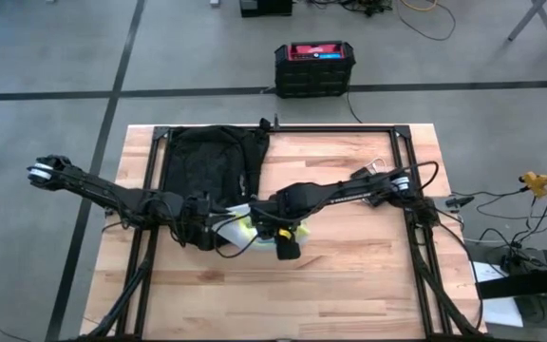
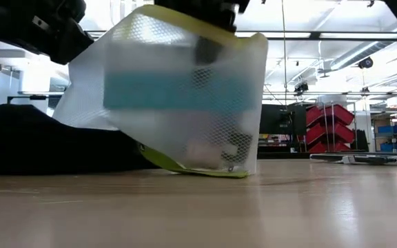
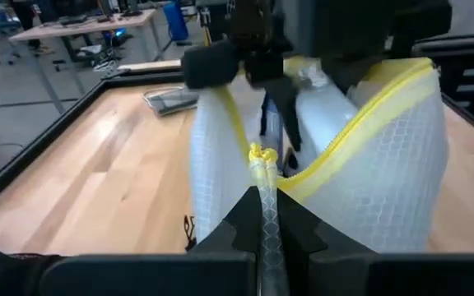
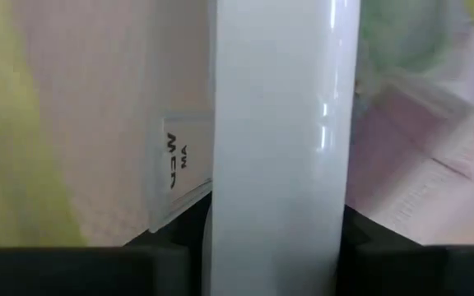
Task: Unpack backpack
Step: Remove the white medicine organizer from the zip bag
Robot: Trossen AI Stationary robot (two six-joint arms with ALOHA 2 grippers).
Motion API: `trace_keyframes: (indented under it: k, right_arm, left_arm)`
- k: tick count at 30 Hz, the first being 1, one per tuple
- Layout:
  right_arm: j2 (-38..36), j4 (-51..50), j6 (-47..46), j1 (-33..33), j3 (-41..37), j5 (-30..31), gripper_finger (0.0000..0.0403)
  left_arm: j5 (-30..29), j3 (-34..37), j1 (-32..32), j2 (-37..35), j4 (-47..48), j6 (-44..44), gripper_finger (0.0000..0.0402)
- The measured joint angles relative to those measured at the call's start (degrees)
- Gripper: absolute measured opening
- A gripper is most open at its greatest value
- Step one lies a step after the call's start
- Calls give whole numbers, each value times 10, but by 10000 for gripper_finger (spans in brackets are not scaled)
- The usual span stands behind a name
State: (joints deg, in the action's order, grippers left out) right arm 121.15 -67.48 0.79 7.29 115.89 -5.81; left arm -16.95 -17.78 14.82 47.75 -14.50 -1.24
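Observation:
The black backpack lies flat at the table's far left, also seen in the low view. In front of it, a white mesh pouch with a yellow zip is held up between both grippers, with a teal box inside. My left gripper is shut on one end of the pouch. My right gripper reaches down into the pouch's open top and is shut on a smooth white tube-like item. My left gripper pinches the pouch's end where the yellow zip stops, the gathered edge between its two fingers. It comes level from the table's left. The pouch hangs tilted, with its lower yellow edge on the table. My right gripper has the white item between its two fingers, inside the pouch. The fingers enter from above through the open zip. The right wrist view shows the part of the item they hold.
A black-and-red hard box stands on the floor beyond the table's far edge. Bare wooden tabletop lies toward the near and right sides. A black frame rail runs around the table. Cables and equipment sit off the right edge.

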Motion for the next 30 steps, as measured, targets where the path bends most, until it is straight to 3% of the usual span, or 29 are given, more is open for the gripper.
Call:
trace_keyframes:
  k: [9, 14, 21, 30]
  right_arm:
    - [-48, -71, -41, 3, 7, 136, 116]
    - [-50, -68, -39, -3, 6, 148, 116]
    - [-75, -22, -11, -4, 6, 156, 116]
    - [-166, 11, -11, -6, 5, 211, 116]
  left_arm:
    - [15, 0, 31, 18, -40, -22, 0]
    - [12, 0, 37, 24, -123, 25, 0]
    - [-115, 0, 38, 24, -131, 62, 0]
    - [-138, 0, 37, 18, -140, 106, 0]
